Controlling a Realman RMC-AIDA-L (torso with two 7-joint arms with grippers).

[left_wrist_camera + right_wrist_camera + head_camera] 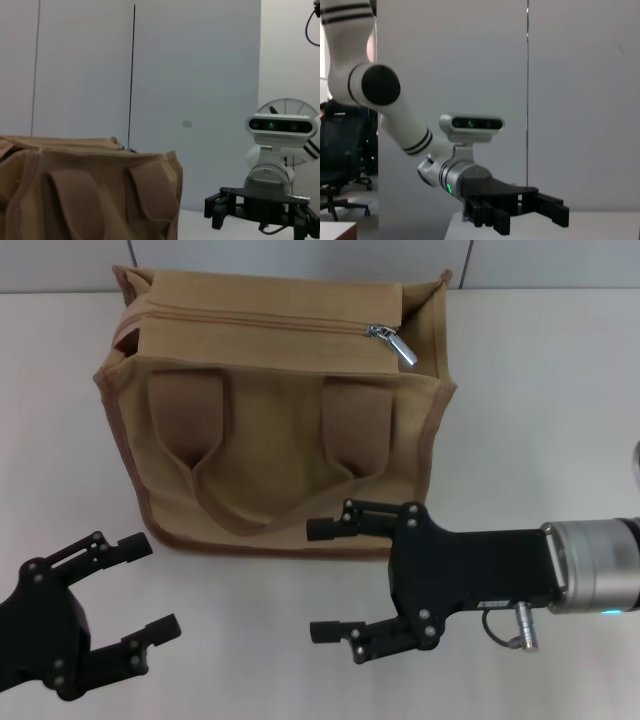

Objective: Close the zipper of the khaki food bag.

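Observation:
The khaki food bag stands on the white table at the back centre, a looped handle hanging down its front face. The zipper runs along its top, with the silver slider and pull tab near the right end. My left gripper is open and empty at the front left, below the bag's lower left corner. My right gripper is open and empty in front of the bag's lower right edge, fingers pointing left. The bag also shows in the left wrist view, with the right gripper beyond it.
The white table stretches out to the right of the bag. A pale wall stands behind the bag. The right wrist view shows my left arm and its gripper against a white wall.

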